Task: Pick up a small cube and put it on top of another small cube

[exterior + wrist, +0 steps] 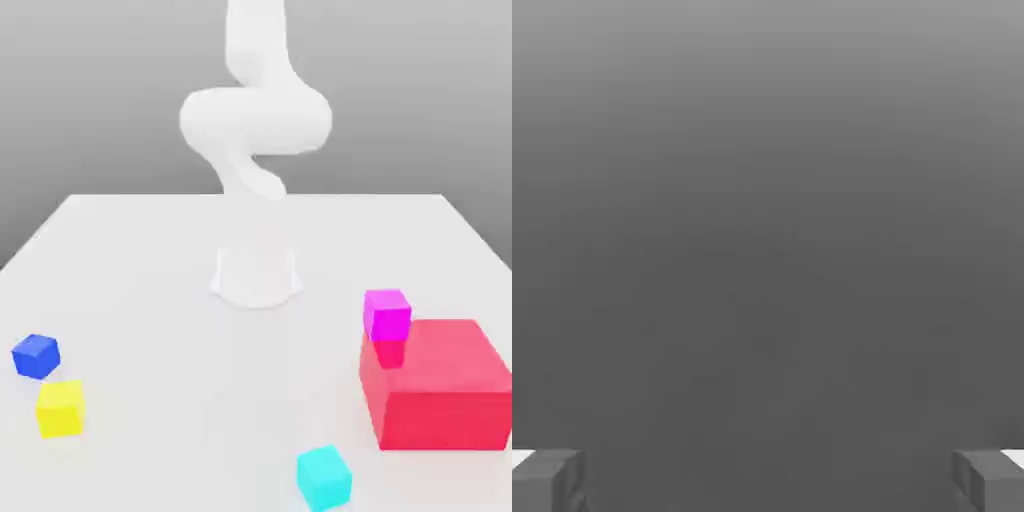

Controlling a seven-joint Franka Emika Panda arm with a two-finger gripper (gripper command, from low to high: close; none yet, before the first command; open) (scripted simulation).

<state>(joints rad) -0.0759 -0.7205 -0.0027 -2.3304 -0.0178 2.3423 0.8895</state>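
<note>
Gripper [768,480] was spread wide with nothing between its fingers, arm [255,120] raised, so no grasp had begun. The small cube [36,355] sat untouched near the table's [150,260] left edge in the exterior view, just beside the yellow cube [60,408], a likely stacking base.

This is a simulated test scene, not a real room. A plain white table [150,260] fills the lower frame under a featureless grey gradient backdrop, with no walls or furnishings. A smooth, untextured white arm [255,120] rises at upper centre. Flat-coloured blocks dot the surface: blue cube [36,356], yellow cube [60,408], cyan cube [324,477], magenta cube [387,313], large red block [440,385].
</note>
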